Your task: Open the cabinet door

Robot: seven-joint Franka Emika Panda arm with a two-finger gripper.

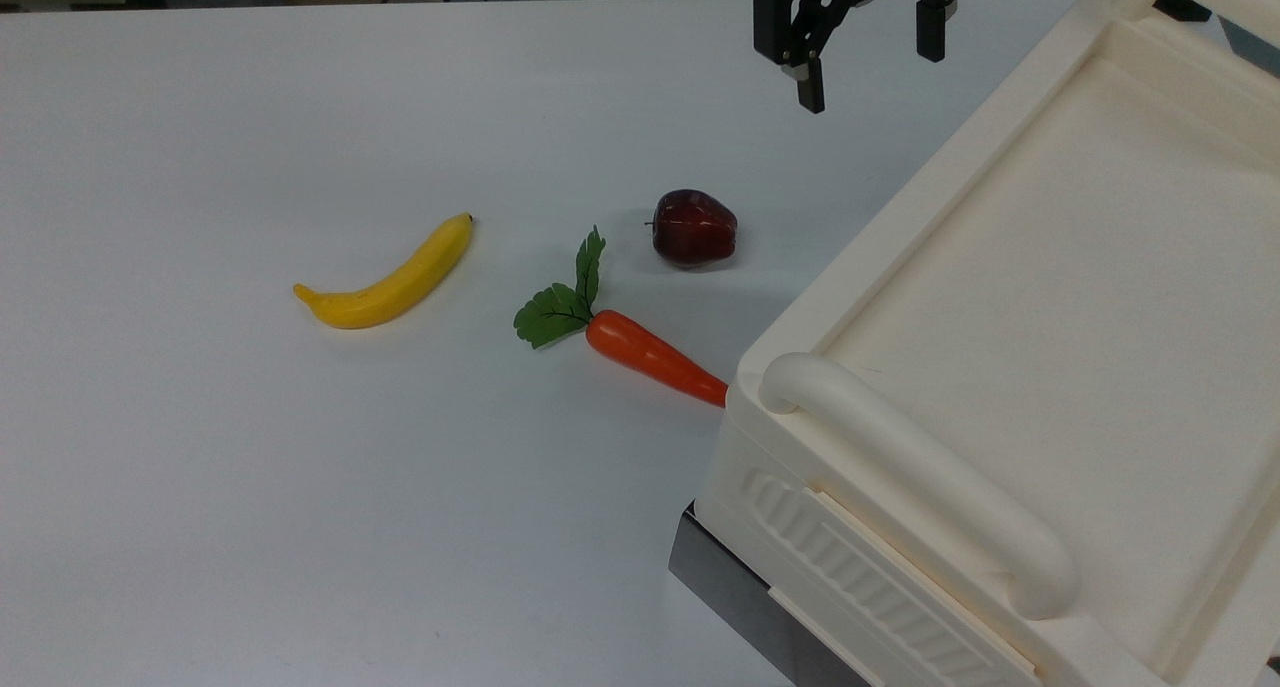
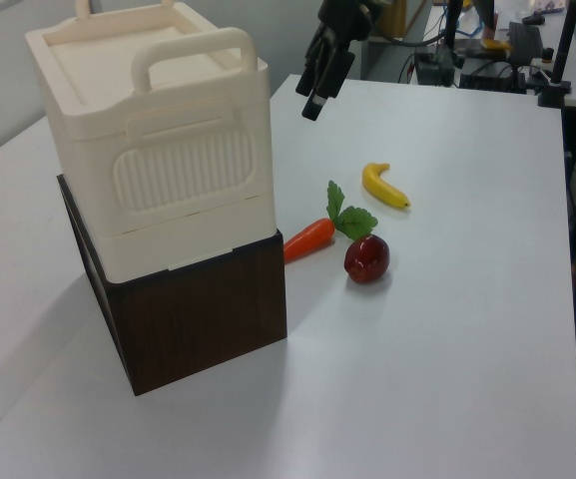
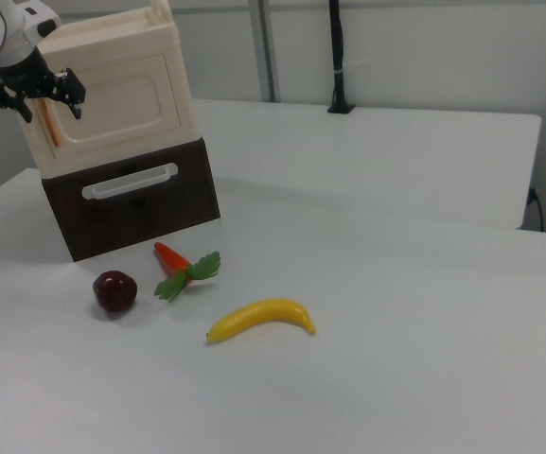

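Gripper (image 1: 866,65): shown above the table, fingers spread apart, nothing held between them.
Cabinet (image 3: 112,132): seen in the right view directly behind the gripper (image 3: 38,93); in the top view it is placed to the gripper's right and below.
Cabinet door (image 3: 112,106): shut, seen in the right view just right of the gripper; whether it is touched cannot be told.
Orange-copper strip (image 3: 49,128): found in the right view just below the gripper, on the door's left edge.
Apple (image 1: 694,227): placed below-left of the gripper in the top view, well apart.
Carrot (image 1: 650,355): laid further below, tip near the cabinet corner.
Banana (image 1: 389,279): laid farthest to the top view's left.
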